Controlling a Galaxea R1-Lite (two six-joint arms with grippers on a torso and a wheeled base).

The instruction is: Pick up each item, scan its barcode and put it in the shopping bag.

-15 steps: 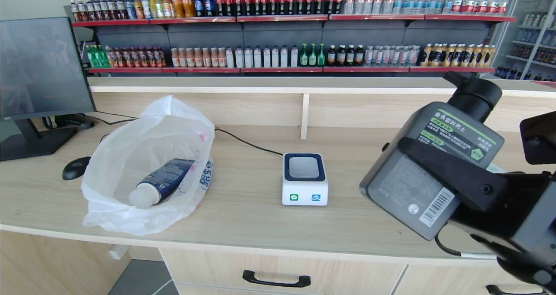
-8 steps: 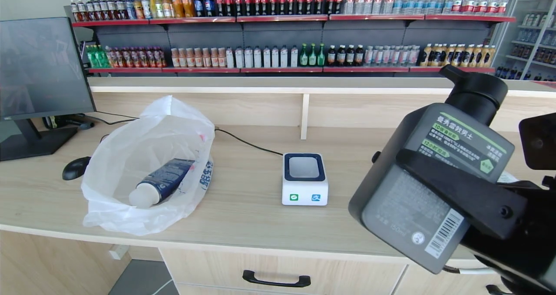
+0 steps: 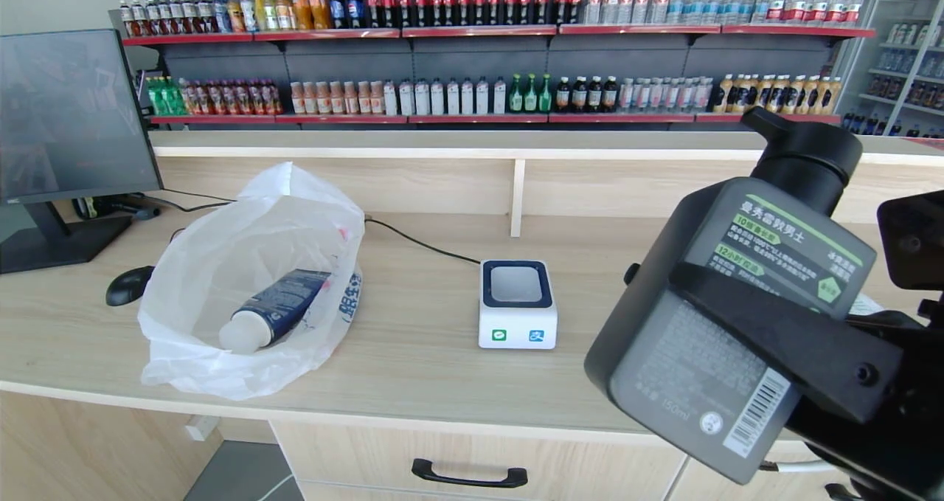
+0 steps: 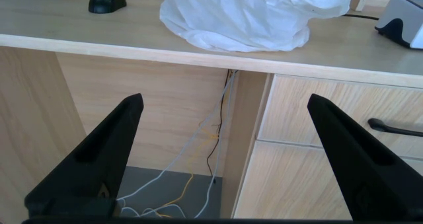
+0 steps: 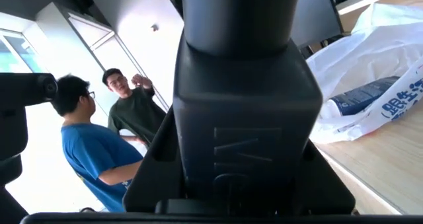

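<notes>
My right gripper (image 3: pixel 708 302) is shut on a dark grey bottle (image 3: pixel 737 316) with a black pump cap, held tilted in the air over the counter's right side. Its barcode (image 3: pixel 759 412) faces the head camera. In the right wrist view the bottle (image 5: pixel 244 118) stands between the fingers (image 5: pixel 152 178). A white scanner (image 3: pixel 516 303) with a dark blue top sits mid-counter, left of the bottle. The white shopping bag (image 3: pixel 251 280) lies open at left with a dark blue tube (image 3: pixel 274 309) inside. My left gripper (image 4: pixel 225 158) is open, low in front of the cabinet below the bag (image 4: pixel 251 16).
A monitor (image 3: pixel 70 117) and a black mouse (image 3: pixel 129 285) stand at the counter's left end. The scanner's cable (image 3: pixel 420 243) runs back toward the bag. A raised ledge (image 3: pixel 516 150) bounds the counter's far side. Drawers with black handles (image 3: pixel 469 475) lie below.
The right gripper has carried the bottle slightly left and closer to the head camera, so it looks larger. Bag, tube and scanner have not moved.
</notes>
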